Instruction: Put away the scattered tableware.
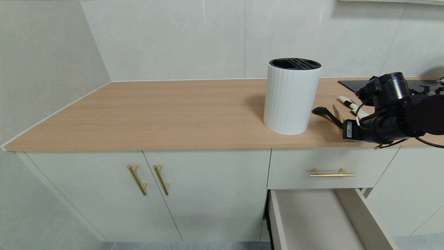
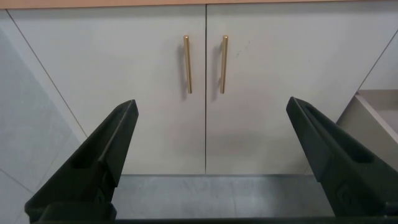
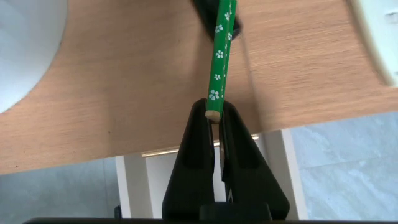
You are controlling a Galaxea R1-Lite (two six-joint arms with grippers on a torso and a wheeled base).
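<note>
My right gripper is shut on the end of a green chopstick with white flowers, just above the wooden counter's front edge. The chopstick points at a black spoon. In the head view my right arm hangs over the counter to the right of a white ribbed holder with a black slotted top. The black spoon and a white-handled utensil lie between the arm and the holder. My left gripper is open and holds nothing, low in front of the cabinet doors.
A drawer stands pulled out below the right part of the counter. A black cooktop sits at the back right. Two cabinet doors with gold handles are below on the left. Tiled walls close off the back and left.
</note>
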